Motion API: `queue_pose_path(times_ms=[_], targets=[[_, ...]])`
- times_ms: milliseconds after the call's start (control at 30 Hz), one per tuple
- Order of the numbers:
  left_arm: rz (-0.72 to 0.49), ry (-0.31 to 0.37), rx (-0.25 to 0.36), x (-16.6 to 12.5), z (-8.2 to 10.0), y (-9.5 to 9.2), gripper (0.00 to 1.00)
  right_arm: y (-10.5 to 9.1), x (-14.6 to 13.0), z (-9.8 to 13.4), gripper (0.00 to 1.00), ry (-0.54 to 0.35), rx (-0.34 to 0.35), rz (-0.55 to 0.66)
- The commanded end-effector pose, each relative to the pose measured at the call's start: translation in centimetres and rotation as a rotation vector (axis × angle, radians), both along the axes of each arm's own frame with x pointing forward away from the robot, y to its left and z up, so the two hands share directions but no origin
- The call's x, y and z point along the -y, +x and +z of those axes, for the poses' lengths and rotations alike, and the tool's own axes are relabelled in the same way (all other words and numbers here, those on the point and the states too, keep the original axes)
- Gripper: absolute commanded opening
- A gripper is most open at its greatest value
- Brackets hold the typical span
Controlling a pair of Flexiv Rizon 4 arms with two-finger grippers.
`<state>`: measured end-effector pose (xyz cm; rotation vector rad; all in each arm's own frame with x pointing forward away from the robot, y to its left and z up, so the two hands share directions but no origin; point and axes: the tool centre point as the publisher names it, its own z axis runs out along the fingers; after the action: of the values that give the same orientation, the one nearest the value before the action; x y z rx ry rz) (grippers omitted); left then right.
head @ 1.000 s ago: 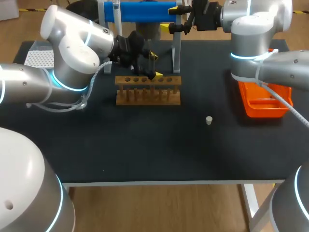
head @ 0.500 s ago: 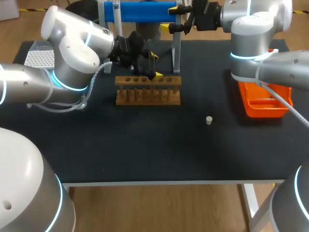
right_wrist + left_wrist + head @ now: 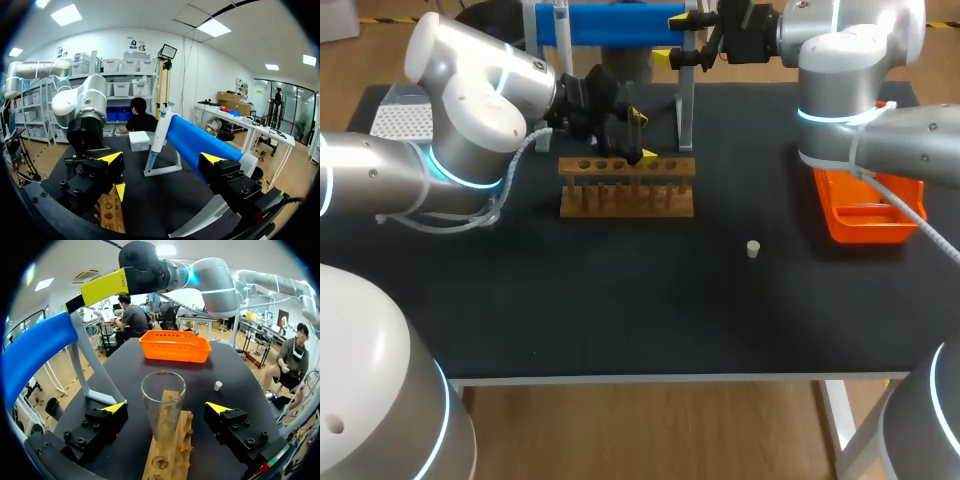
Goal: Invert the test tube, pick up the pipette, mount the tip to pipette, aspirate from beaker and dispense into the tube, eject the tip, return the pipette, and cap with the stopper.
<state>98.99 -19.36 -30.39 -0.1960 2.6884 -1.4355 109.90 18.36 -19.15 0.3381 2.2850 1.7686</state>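
Head view: we see the left end effector hanging over the wooden rack at the 12 o'clock side of the dark surface. In the left wrist view, the test tube stands upright in the rack, mouth up, directly between the fingers of the left end effector. Both yellow tips stand well clear of the glass, one on each side, so we read this end effector as open and holding nothing.

The right end effector sits at 1 o'clock from the rack, at the end of the stand's blue crossbar, on which the white pipette hangs upright. In the right wrist view, the crossbar runs from ahead of the right end effector back alongside one finger. The other finger is far from it, so we read the fingers as spread apart and not gripping.

The stopper lies alone on the surface at about 4 o'clock from the rack, well apart from both end effectors. In the left wrist view it shows ahead of the fingers, beyond the rack. The orange basket sits at 3 o'clock from the rack, under the right arm.
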Motion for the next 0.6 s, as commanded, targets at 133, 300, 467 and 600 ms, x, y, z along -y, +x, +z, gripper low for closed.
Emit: queue_pose_path(times_ms=[133,300,467,600], targets=[[0.000,0.000,0.000,0.0,0.0,0.0,1.00,0.1,0.0,0.0,1.00,-0.001,-0.001,0.001],[0.000,0.000,0.000,0.0,0.0,0.0,1.00,0.1,0.0,0.0,1.00,-0.001,-0.001,0.001],[0.000,0.000,0.000,0.0,0.0,0.0,1.00,-1.3,2.8,-0.5,1.00,-0.017,0.025,-0.021],[0.000,0.000,0.000,0.0,0.0,0.0,1.00,-2.9,6.0,-1.4,1.00,-0.052,0.047,-0.039]])
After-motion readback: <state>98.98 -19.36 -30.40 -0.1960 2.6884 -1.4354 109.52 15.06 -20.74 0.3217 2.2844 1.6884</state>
